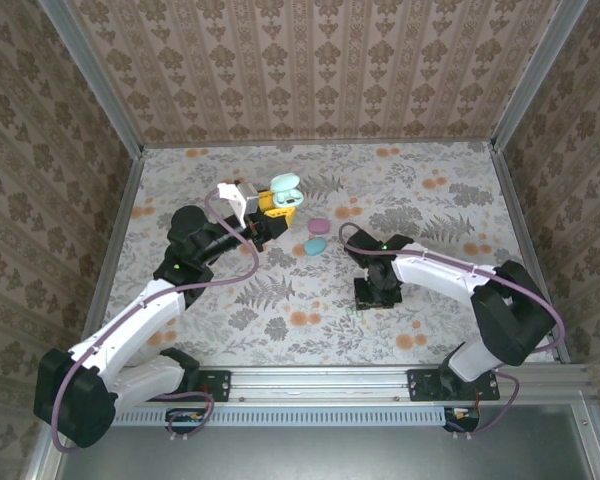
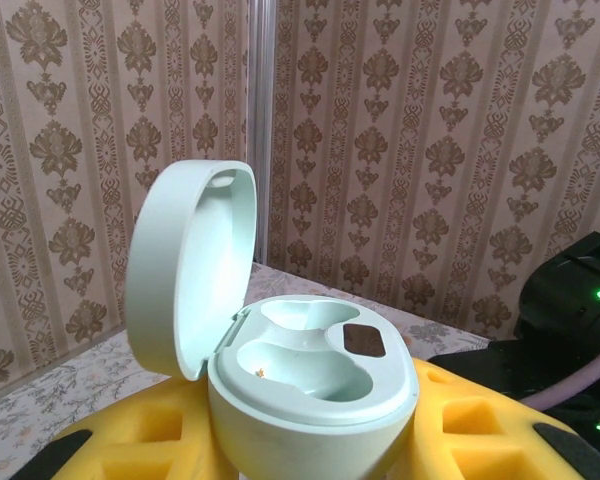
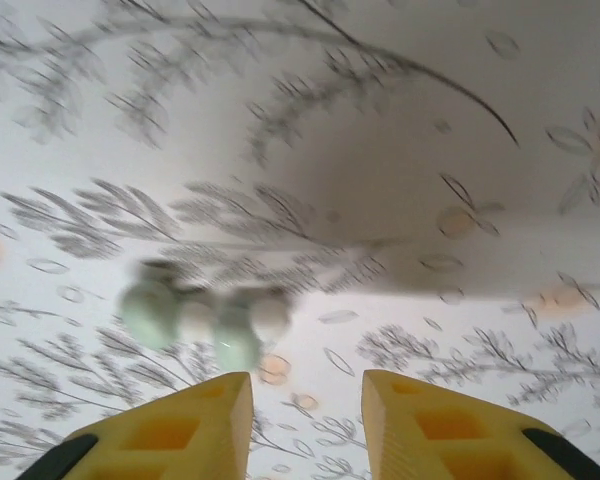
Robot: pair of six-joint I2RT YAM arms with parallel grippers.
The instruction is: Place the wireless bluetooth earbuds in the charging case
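1. Charging case [image 2: 310,395] in mint green is clamped between the yellow fingers [image 2: 120,445] of the left claw [image 1: 277,207], which is closed on the sides of the lower shell.
2. In the left wrist view the case is seen upright at the lower middle of the frame, with its lid [image 2: 193,268] swung up and back toward the upper left.
3. Two moulded wells are exposed in the open shell with their pale floors fully visible, and a small dark rectangular patch [image 2: 363,341] is set at their right.
4. In the top view the held case is found at the upper middle of the frame, over the flower-printed desk [image 1: 430,200].
5. A pink case [image 1: 318,226] and a blue case [image 1: 316,246], both closed, are laid on the desk just to the lower right of the held case. The pink one is directly above the blue one in the frame, and whether they touch cannot be told.
6. The right claw [image 1: 373,293] is pointed down at the desk at the centre right of the top view, well apart from the left claw.
7. In the right wrist view its two yellow fingers [image 3: 195,420] are seen at the bottom edge, spread apart with only the desk surface between them, so this claw is open and nothing is gripped.
8. The earbuds [image 3: 150,308], mint-teal with paler parts, are laid side by side on the desk left of the middle of that frame, just above the tip of the left-hand finger.
9. The buds are blurred, so their exact number cannot be told, nor whether they touch.
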